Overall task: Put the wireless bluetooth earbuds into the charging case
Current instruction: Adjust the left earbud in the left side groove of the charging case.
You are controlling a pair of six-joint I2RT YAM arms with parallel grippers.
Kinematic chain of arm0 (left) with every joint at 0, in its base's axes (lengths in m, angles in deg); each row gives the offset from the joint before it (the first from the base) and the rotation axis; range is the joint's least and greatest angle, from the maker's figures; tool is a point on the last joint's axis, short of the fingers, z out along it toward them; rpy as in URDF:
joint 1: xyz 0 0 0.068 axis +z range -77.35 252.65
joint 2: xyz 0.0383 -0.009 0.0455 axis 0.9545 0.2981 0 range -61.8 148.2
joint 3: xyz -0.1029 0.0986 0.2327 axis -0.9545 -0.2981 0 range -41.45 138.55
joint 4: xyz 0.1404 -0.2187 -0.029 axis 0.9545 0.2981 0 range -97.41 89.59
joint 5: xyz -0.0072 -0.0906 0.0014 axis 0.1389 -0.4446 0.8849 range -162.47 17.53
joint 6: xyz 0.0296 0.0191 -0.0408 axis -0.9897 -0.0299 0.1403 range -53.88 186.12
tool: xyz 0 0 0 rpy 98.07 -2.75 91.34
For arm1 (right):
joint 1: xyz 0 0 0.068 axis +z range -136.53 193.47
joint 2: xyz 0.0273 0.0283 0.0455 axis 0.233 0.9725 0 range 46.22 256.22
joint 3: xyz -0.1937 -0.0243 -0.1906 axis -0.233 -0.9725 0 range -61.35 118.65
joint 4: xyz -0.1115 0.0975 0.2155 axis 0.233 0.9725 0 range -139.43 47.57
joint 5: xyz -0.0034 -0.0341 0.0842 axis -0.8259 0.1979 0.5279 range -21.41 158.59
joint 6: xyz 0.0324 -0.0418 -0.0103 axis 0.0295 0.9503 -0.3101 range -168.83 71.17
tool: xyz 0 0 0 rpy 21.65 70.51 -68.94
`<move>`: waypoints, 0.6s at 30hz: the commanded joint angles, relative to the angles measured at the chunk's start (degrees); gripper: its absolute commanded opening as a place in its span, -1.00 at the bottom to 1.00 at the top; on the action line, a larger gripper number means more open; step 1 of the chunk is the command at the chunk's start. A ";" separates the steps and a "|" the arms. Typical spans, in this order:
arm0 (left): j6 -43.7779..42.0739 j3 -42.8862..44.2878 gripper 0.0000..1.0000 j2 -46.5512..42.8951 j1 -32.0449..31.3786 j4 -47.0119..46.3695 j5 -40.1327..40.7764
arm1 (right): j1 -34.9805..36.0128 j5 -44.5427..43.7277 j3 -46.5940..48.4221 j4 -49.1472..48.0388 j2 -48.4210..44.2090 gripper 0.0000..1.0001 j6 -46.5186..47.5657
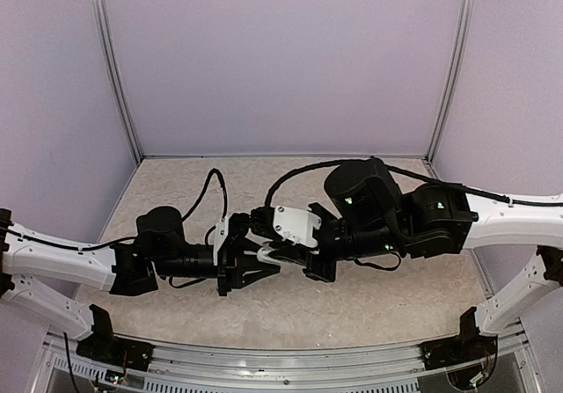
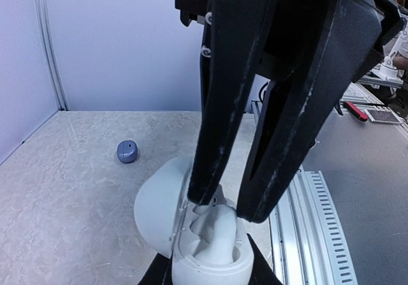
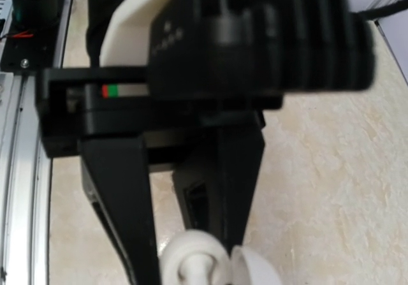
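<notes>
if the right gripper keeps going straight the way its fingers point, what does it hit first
The white oval charging case, lid open, held by the left gripper. The right gripper has its tips right at the case's inner tray, seemingly almost touching, though exact depth is unclear.

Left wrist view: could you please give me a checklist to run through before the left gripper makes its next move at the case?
1. Lid of the case open: ok.
2. Right gripper clamps the case base: ok, a finger on each side.
3. Left gripper lined up over the open case: ok, tips at its cavity.
4. A bud in the left grip: cannot tell, all white there.
5. Grey bud out of the way: ok, alone on the table, apart from the case.
6. Remaining buds located: cannot tell, white bud-like shape in the case's cavity.
</notes>
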 commanded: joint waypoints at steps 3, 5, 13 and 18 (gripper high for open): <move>-1.03 2.37 -1.00 0.65 -0.64 0.93 1.10 | 0.53 -0.83 2.48 3.22 2.04 -0.73 0.08; -1.21 2.46 -1.00 0.67 -0.70 0.94 1.18 | 0.50 -1.27 2.69 3.88 2.50 -0.79 0.25; -0.65 1.74 -1.00 0.11 -0.56 -0.42 0.93 | 0.50 -1.77 0.12 1.07 0.77 -1.00 -0.26; 0.00 0.66 -1.00 -1.01 -0.10 -2.48 -0.48 | 0.19 -0.93 -4.67 -4.91 -2.76 -1.00 -1.20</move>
